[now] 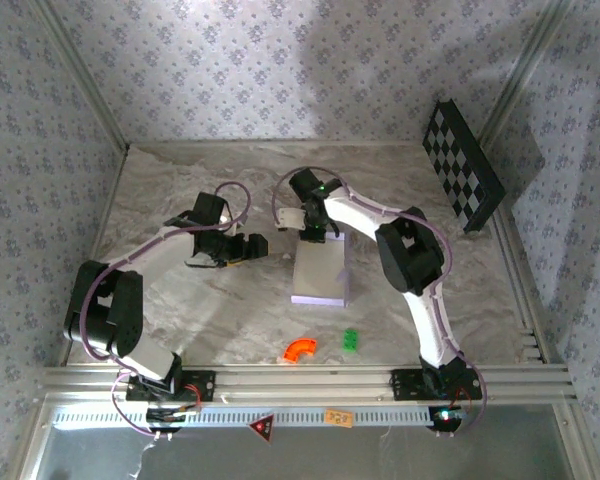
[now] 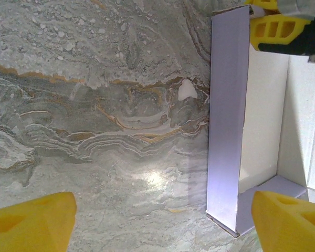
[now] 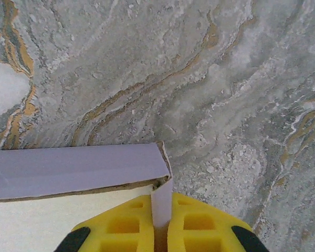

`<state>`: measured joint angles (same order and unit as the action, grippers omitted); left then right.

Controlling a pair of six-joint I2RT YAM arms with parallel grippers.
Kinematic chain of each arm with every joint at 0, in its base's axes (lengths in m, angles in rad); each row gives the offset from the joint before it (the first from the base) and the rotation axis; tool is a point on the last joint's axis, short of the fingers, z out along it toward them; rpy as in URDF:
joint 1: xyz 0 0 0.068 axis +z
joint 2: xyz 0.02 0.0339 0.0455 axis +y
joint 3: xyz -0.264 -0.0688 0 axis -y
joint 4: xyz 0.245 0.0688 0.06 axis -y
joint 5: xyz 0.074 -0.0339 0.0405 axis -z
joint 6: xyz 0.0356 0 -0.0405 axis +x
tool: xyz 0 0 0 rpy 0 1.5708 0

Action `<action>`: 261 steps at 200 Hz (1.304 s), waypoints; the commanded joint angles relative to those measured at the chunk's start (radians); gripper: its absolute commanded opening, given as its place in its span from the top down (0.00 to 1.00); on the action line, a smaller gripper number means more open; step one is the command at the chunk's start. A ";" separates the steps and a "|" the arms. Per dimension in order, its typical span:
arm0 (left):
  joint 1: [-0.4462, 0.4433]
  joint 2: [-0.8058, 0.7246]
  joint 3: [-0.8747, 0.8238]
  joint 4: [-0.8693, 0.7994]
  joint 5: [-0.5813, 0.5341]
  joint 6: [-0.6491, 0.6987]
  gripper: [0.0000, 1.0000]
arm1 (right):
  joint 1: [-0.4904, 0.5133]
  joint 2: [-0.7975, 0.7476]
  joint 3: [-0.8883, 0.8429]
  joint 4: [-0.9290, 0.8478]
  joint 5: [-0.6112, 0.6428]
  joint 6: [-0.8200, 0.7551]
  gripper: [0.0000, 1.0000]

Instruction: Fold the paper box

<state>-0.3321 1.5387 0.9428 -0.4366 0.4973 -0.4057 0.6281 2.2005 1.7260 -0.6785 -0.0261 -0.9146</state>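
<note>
Top external view puts the pale lilac cardboard paper box [image 1: 320, 272] at the middle of the grey marbled table [image 1: 160, 190]. Our right pincer [image 3: 161, 215] is clamped on a thin upright flap at the box's 12 o'clock corner, we judge to hold that wall up. Our left pincer [image 1: 244, 248] hovers at 9 o'clock, jaws apart, with bare table between it and the box's long wall, so it has room to push in
</note>
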 commanded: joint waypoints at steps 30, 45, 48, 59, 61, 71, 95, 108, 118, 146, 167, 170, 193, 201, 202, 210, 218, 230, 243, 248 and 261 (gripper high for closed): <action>0.013 -0.037 -0.018 0.011 0.012 0.005 0.13 | 0.025 0.046 -0.127 0.169 0.022 -0.058 1.00; 0.015 -0.039 -0.020 0.010 0.010 0.005 0.13 | 0.029 0.044 -0.154 0.198 0.011 -0.066 1.00; 0.015 -0.039 -0.021 0.012 0.009 0.005 0.13 | 0.029 0.042 -0.160 0.202 0.011 -0.066 1.00; 0.017 -0.043 -0.024 0.012 0.007 0.001 0.13 | 0.028 0.034 -0.175 0.223 0.020 -0.071 1.00; 0.016 -0.045 -0.024 0.014 0.007 0.001 0.13 | 0.029 0.032 -0.178 0.228 0.022 -0.073 1.00; 0.018 -0.048 -0.026 0.013 0.006 -0.002 0.13 | 0.029 0.019 -0.189 0.245 0.027 -0.085 1.00; 0.022 -0.059 -0.027 0.016 0.000 -0.005 0.13 | 0.027 -0.018 -0.158 0.226 0.013 -0.092 0.93; 0.024 -0.066 -0.024 0.013 -0.003 -0.005 0.13 | 0.025 -0.038 -0.109 0.180 -0.004 -0.092 0.83; 0.027 -0.073 -0.023 0.010 -0.009 -0.004 0.13 | 0.025 -0.049 -0.064 0.136 -0.011 -0.092 0.76; 0.040 -0.095 -0.018 0.001 -0.018 0.001 0.13 | 0.024 -0.093 0.027 0.028 -0.050 -0.088 0.58; 0.051 -0.105 -0.016 -0.005 -0.017 0.007 0.13 | 0.022 -0.122 0.091 -0.037 -0.143 -0.051 0.54; 0.053 -0.106 -0.017 -0.006 -0.018 0.008 0.13 | 0.022 -0.127 0.100 -0.042 -0.158 -0.044 0.54; 0.059 -0.111 -0.019 -0.008 -0.016 0.008 0.13 | 0.016 -0.153 0.150 -0.061 -0.247 0.023 0.51; 0.061 -0.114 -0.021 -0.008 -0.017 0.008 0.13 | 0.016 -0.162 0.166 -0.061 -0.265 0.062 0.50; 0.061 -0.115 -0.022 -0.007 -0.017 0.007 0.13 | 0.016 -0.164 0.168 -0.060 -0.267 0.066 0.50; 0.061 -0.119 -0.025 -0.006 -0.019 0.007 0.13 | 0.016 -0.175 0.183 -0.054 -0.262 0.113 0.48; 0.062 -0.122 -0.028 -0.007 -0.022 0.004 0.13 | 0.016 -0.185 0.196 -0.043 -0.240 0.172 0.44; 0.065 -0.128 -0.030 -0.006 -0.030 0.002 0.13 | 0.021 -0.206 0.207 -0.016 -0.171 0.295 0.45; 0.067 -0.134 -0.035 -0.004 -0.035 -0.001 0.13 | 0.024 -0.230 0.205 0.004 -0.081 0.440 0.47; 0.068 -0.135 -0.036 -0.003 -0.036 -0.002 0.13 | 0.026 -0.243 0.205 0.012 -0.025 0.517 0.47; 0.070 -0.139 -0.037 -0.002 -0.038 -0.001 0.13 | 0.028 -0.263 0.221 -0.033 0.105 0.714 0.48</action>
<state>-0.2745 1.4330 0.9188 -0.4255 0.4736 -0.4057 0.6506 2.0003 1.9038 -0.6716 -0.1375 -0.5880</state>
